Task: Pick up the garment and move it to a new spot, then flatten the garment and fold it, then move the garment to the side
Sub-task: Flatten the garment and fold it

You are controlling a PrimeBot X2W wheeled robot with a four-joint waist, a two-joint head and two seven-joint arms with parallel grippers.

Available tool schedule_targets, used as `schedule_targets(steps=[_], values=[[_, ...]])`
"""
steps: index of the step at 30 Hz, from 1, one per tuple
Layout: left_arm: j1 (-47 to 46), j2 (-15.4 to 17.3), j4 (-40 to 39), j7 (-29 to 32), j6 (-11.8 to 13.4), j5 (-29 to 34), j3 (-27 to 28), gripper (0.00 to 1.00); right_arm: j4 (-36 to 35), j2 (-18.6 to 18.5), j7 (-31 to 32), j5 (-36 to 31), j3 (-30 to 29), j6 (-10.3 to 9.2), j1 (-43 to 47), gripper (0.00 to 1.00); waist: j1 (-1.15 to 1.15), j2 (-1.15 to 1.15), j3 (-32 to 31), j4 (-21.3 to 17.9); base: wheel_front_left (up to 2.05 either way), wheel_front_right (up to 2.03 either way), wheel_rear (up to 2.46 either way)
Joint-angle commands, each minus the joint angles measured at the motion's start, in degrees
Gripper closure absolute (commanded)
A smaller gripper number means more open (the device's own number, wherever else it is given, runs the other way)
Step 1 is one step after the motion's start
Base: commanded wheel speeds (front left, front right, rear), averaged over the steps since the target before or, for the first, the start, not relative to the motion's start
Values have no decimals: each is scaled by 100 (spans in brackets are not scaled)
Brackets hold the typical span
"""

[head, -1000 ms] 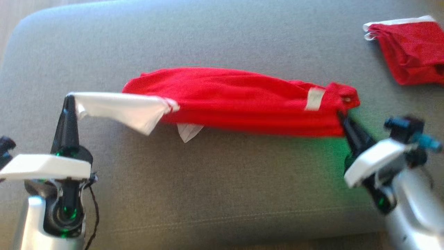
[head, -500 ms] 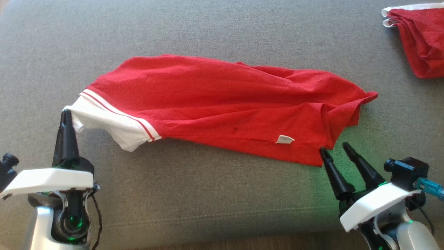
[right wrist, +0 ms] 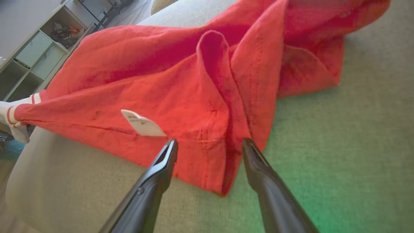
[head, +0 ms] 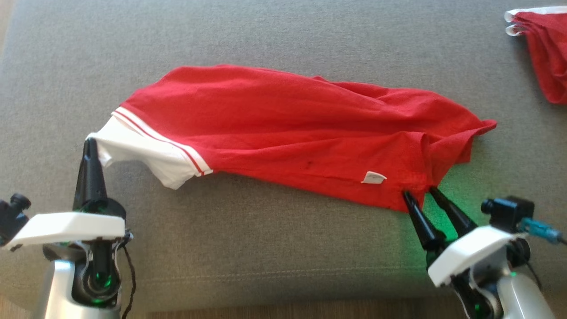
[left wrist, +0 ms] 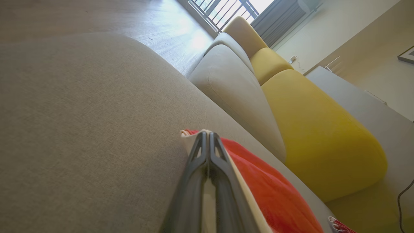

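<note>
Red garment point(head: 288, 124) stretched along the grey sofa seat point(head: 266, 248), left gripper point(head: 91, 144) pinched tight on its white end, right gripper point(head: 418, 191) spread wide at the hem corner (gripping nothing) — second red cloth point(head: 547, 53) far right.

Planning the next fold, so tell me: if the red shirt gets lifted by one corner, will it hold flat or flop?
Likely floppy: the red shirt droops from the shut left gripper and lies wrinkled by the open right gripper. Probably clings rather than slides on the grey cushion.
</note>
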Motion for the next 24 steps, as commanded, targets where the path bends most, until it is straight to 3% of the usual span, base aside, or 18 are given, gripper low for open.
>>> schedule_targets(steps=[1,5,9,14,19,24], values=[[-237,99,-168,-26,-37,26,166,100,-63,-60,-110,53,133,-2,-219,0,0,0,27,33,0,0,0],[-246,83,-167,-37,-24,23,152,100,219,-58,-264,147,227,-2,-433,7,0,0,61,61,0,0,0],[-223,63,-148,-35,-16,21,120,100,393,-53,-349,244,342,-2,-521,28,0,0,68,76,0,0,0],[-201,63,-144,-32,1,11,111,100,450,-97,-430,315,358,-2,-483,100,0,0,30,54,0,0,0],[-232,60,-216,-91,-4,-18,162,100,156,-151,-550,325,272,-2,-521,100,0,0,-78,-31,0,0,0],[-525,77,-577,92,-49,-247,173,100,-572,-373,-392,322,20,-2,-731,100,0,0,-296,-117,0,0,0]])
